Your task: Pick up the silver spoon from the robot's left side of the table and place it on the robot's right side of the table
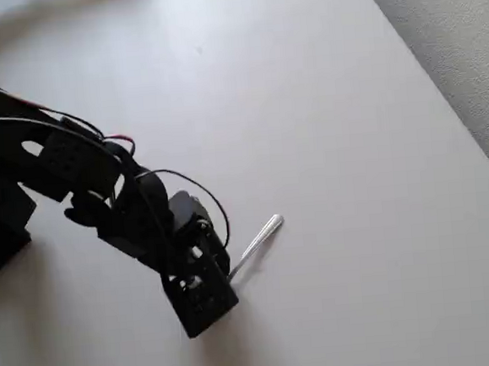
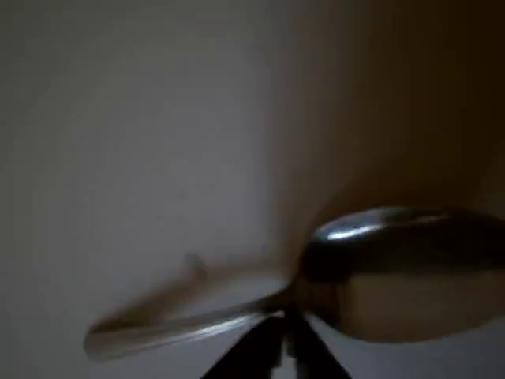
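Here, closest to the lens in the wrist view, the two dark tips of the end effector (image 2: 282,347) meet at the neck of the silver spoon (image 2: 394,268), right where the slim handle joins the oval bowl; the tips look drawn together on that thin neck with almost no gap between them, so I judge them closed on the spoon, though the picture is dim and blurred and how firm the hold is cannot be told. The bowl sits large to the right of the tips and the handle runs off to the left, with a soft shadow beside it on the pale bench (image 2: 142,142); whether the spoon is touching the surface or raised off it cannot be settled from this view. In the overhead view the black arm reaches down toward the lower middle of the picture, the end effector (image 1: 208,275) hides the bowl, and the handle of the spoon (image 1: 257,240) pokes out toward the upper right over the bench (image 1: 351,141), well clear of the straight edge at the right. The risk, as I judge it, comes from the grip point: a pinch on a smooth, narrow metal neck leaves the bowl on one side and the long handle on the other, so the spoon may pivot or slide between the tips as they let go. A quick or jerky release could shift it from where it is now.
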